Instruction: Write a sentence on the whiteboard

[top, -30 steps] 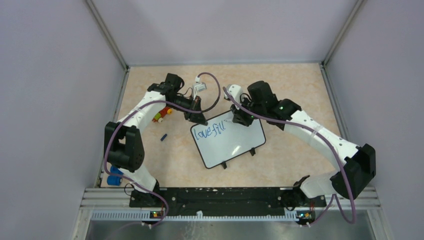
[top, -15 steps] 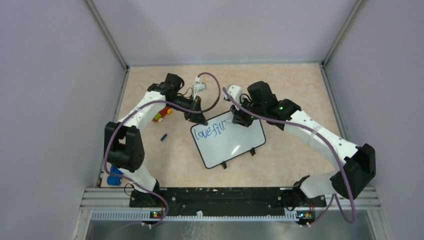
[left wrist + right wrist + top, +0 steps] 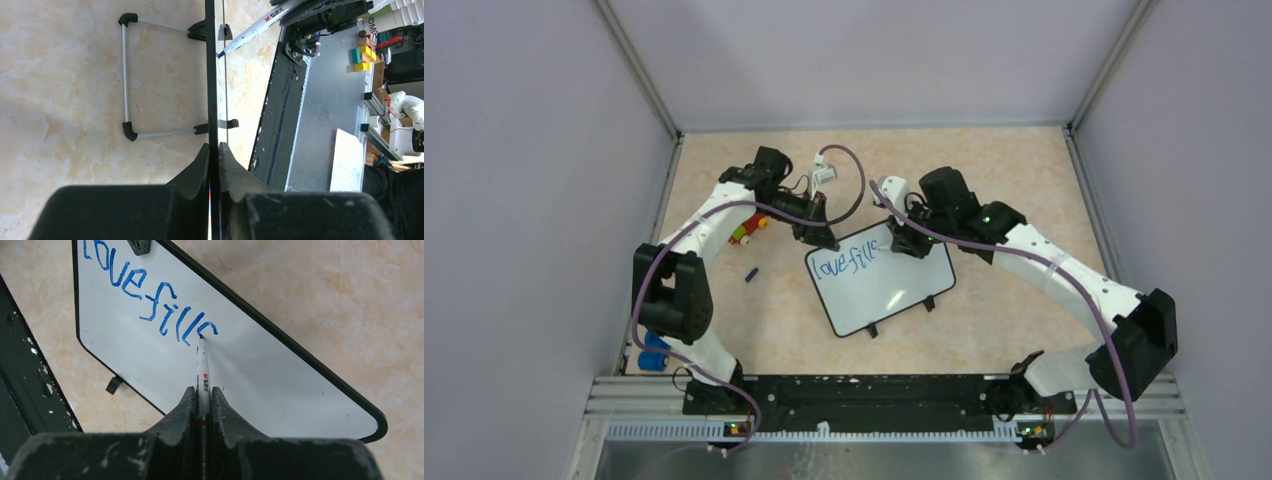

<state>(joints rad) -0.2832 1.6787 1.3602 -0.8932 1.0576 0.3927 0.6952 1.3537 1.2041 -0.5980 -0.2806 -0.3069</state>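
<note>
The whiteboard (image 3: 894, 285) stands tilted on the table, its black frame edge-on in the left wrist view (image 3: 212, 75). My left gripper (image 3: 822, 238) is shut on its top left edge, jaws pinching the frame (image 3: 214, 152). Blue lettering (image 3: 844, 262) reads "love fill" plus a started curved stroke (image 3: 150, 295). My right gripper (image 3: 911, 244) is shut on a white marker (image 3: 202, 375). The marker's blue tip touches the board at the end of the last stroke. The marker also shows in the left wrist view (image 3: 255, 31).
A small blue cap (image 3: 751, 273) lies on the table left of the board. Coloured blocks (image 3: 746, 232) sit under my left arm. The board's wire feet (image 3: 125, 82) rest on the table. Blue items (image 3: 654, 350) sit at the near left edge.
My right gripper has shifted slightly down the board, and the marker has added a curved stroke after "fill". The left gripper and board have not moved.
</note>
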